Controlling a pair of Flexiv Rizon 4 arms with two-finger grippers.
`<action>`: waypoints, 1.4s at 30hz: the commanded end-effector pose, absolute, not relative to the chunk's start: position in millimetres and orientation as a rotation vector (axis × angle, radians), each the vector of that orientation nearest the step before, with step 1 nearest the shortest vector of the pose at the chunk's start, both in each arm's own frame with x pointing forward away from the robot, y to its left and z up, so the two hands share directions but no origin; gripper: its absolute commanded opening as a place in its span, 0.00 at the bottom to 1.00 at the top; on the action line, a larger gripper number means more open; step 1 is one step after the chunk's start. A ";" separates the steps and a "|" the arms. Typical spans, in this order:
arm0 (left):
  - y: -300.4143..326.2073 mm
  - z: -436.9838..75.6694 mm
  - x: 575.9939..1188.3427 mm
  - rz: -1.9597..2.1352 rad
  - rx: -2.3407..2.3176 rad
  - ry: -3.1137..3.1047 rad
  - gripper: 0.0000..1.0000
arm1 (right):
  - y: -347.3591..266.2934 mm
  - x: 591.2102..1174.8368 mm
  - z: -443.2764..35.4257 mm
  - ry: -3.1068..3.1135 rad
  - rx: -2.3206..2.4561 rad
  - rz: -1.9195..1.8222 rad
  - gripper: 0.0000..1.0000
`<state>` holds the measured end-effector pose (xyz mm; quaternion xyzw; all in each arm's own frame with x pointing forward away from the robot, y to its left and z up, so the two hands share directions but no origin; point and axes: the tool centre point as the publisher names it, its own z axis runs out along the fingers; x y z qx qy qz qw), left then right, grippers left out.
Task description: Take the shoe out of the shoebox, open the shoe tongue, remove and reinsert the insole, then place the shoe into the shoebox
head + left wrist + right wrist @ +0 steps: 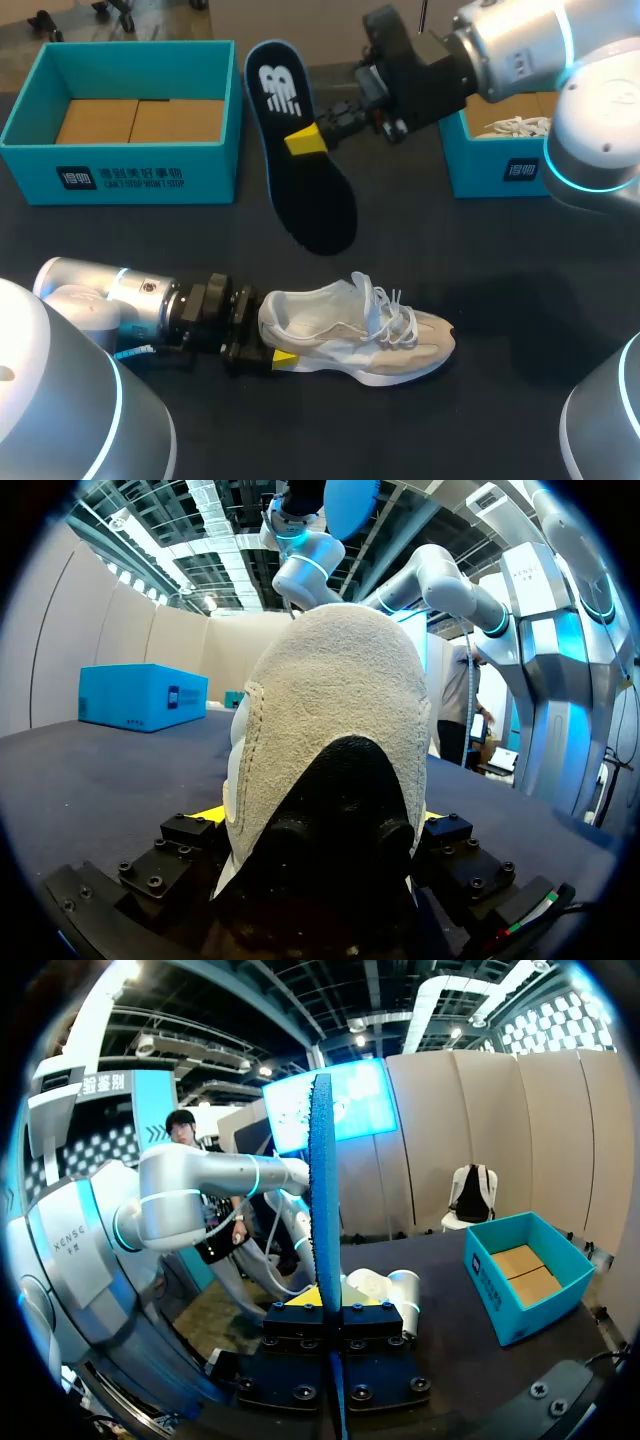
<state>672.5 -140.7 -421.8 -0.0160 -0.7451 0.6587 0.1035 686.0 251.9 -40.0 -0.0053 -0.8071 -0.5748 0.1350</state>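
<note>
The right gripper [308,140] is seen clamped on the insole [318,215], which is gripped edge-on and held in the air between the shoebox [120,175] and a second box [500,168]. Down in front, the left gripper [268,335] is closed on the heel of the shoe [360,335], which is set on its sole on the table [500,300] with its toe pointed right.
</note>
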 end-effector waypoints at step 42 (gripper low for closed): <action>-139.0 -426.1 672.9 1.946 -0.043 -2.200 0.00 | 148.2 611.2 21.8 -2.355 -0.134 -1.797 0.00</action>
